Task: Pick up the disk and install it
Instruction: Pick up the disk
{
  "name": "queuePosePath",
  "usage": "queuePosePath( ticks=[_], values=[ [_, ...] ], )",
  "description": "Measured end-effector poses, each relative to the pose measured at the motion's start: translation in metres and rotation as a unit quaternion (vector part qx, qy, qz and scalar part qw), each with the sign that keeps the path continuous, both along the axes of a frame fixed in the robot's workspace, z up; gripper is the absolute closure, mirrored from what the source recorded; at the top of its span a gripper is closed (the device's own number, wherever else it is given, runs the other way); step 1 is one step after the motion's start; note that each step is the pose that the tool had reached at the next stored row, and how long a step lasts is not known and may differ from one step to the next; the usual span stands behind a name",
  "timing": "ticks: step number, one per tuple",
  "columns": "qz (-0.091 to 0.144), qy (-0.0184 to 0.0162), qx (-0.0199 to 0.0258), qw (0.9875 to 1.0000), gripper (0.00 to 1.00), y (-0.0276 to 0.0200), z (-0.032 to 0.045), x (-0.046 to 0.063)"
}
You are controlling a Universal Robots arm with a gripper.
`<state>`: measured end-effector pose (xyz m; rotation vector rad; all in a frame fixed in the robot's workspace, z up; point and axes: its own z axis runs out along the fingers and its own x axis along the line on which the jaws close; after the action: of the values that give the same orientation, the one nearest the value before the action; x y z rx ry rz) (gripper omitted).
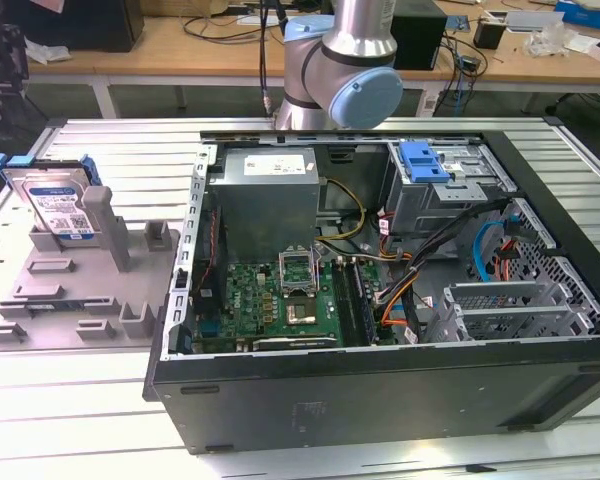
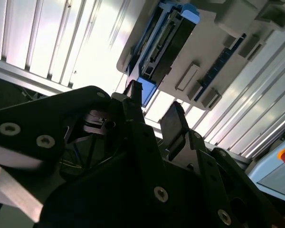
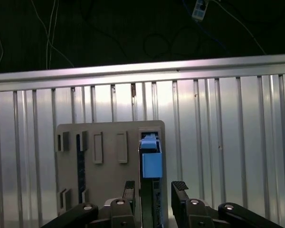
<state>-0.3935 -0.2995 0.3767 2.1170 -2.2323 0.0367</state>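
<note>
Jaws apart, gripper (image 3: 154,184) clear of disk (image 3: 152,164)

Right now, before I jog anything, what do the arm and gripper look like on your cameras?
The arm is a silver metal tube with light-blue caps on its rounded joints; a dark cable hangs beside it. The gripper is matte black: two narrow fingers on hinged link plates fastened with silver screw heads.

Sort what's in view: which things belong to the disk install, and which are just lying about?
Job: disk standing in the grey holder; open hand facing it; computer case with its drive cage.
Lying about: power supply, motherboard, cables, bench clutter behind.
</note>
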Motion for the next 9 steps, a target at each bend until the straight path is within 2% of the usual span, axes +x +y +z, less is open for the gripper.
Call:
queuePosePath(
  ticks=[9],
  values=[
    [0.000,0.0000,0.0015,1.0000,0.56,0.0000,-0.0074,-0.0040]
  ],
)
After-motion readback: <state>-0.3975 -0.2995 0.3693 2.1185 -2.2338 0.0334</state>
